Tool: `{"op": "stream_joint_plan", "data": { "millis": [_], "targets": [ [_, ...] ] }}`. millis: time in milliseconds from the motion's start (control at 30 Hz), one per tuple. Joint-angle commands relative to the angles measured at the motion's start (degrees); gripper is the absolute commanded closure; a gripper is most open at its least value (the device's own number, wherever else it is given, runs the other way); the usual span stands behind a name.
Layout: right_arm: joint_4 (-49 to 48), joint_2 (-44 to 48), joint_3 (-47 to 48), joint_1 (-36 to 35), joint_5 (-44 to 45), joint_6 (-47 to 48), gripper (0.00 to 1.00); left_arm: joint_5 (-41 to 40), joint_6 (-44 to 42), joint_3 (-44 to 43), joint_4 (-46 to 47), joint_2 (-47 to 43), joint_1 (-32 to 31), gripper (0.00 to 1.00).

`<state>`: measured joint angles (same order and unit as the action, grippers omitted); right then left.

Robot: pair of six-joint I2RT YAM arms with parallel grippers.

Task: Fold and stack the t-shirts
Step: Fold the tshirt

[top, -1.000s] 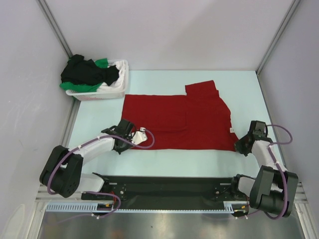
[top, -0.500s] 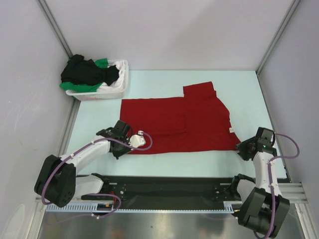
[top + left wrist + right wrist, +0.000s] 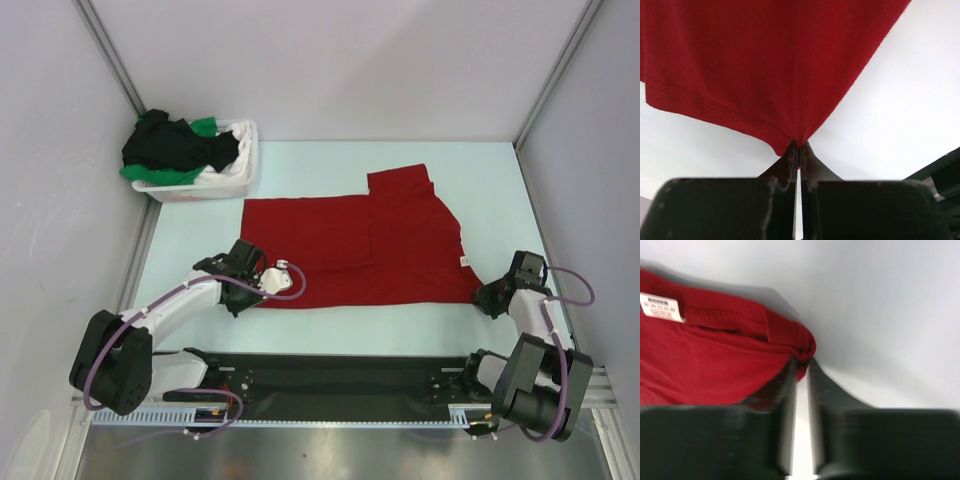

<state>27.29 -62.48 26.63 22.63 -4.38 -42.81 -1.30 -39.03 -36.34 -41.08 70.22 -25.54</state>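
A bright red t-shirt (image 3: 360, 250) lies spread on the pale table, one sleeve pointing to the back, a pale label (image 3: 466, 262) at its right edge. My left gripper (image 3: 250, 290) is shut on the shirt's near left hem corner; in the left wrist view the red cloth (image 3: 765, 60) fans out from the pinch (image 3: 799, 145). My right gripper (image 3: 487, 297) is closing on the near right corner by the collar; the right wrist view shows the bunched red fold (image 3: 802, 347) between the fingertips (image 3: 801, 362) and the label (image 3: 660, 306). Black and green tees (image 3: 180, 148) sit in the basket.
A white plastic laundry basket (image 3: 240, 175) stands at the back left corner. A black rail (image 3: 330, 375) with the arm bases runs along the near edge. Grey walls close the left, right and back sides.
My left gripper has drawn the shirt's near left edge slightly toward me; the cloth has shifted slightly left. In the last half second little has moved, only the right arm's pose.
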Motion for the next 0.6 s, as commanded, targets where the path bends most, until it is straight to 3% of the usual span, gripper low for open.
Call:
{"op": "stream_joint_plan", "data": {
  "millis": [0, 33, 200, 567],
  "targets": [
    [-3.0, -1.9, 1.0, 0.2, 0.3, 0.0, 0.87, 0.2, -0.1, -1.5, -0.4, 0.5, 0.4, 1.0],
    [-2.2, -1.8, 1.2, 0.2, 0.4, 0.0, 1.0, 0.2, -0.3, -1.3, -0.8, 0.5, 0.4, 1.0],
    [8.4, 7.9, 1.6, 0.5, 4.3, -6.1, 1.0, 0.9, -2.7, -1.1, -3.7, -0.3, 0.5, 1.0],
    [31.5, 8.4, 11.2, -1.9, 20.4, -15.5, 1.0, 1.5, -13.5, -4.4, -13.8, -0.3, 1.3, 1.0]
  ]
}}
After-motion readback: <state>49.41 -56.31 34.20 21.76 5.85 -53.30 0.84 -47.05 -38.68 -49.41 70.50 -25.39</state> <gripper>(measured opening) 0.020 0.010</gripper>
